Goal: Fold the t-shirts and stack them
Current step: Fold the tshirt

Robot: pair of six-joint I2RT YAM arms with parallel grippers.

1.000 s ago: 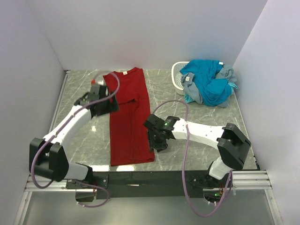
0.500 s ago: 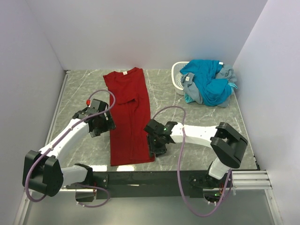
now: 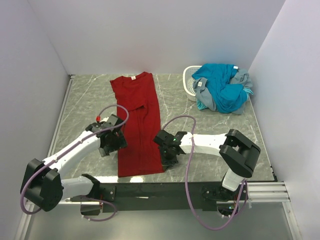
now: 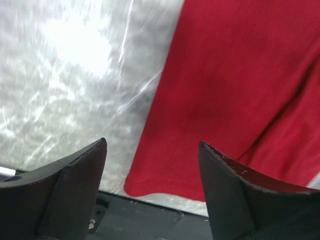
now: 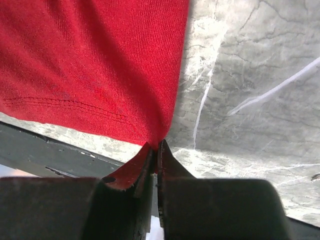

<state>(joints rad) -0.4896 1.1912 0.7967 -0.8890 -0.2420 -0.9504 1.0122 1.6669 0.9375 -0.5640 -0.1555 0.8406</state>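
Nearest you, your right claw (image 5: 157, 150) is clamped on the red shirt (image 3: 139, 125), jaws together on the hem corner at 5 o'clock, low against the counter (image 3: 215, 122). Your left claw (image 4: 152, 150) stands apart and holds nothing. It hangs over the hem's 7 o'clock corner, which shows in the gap between its tips from the wrist.

The shirt lies flat as a long narrow strip with the sleeves folded in. Its hem points toward 6 and its collar, with the white label, toward 12. I read this as the start of the crosswise fold: one corner is taken, the other not yet.

Your next move calls for lowering the left claw onto its corner and closing on all the layers. Then lift both corners together and carry the hem toward 12 to lay it on the collar end. Keep the two claws level, or the strip will likely skew.

Far off at 1 o'clock, the teal and grey shirts (image 3: 220, 87) sit heaped over the basket (image 3: 189, 80), not yet folded.
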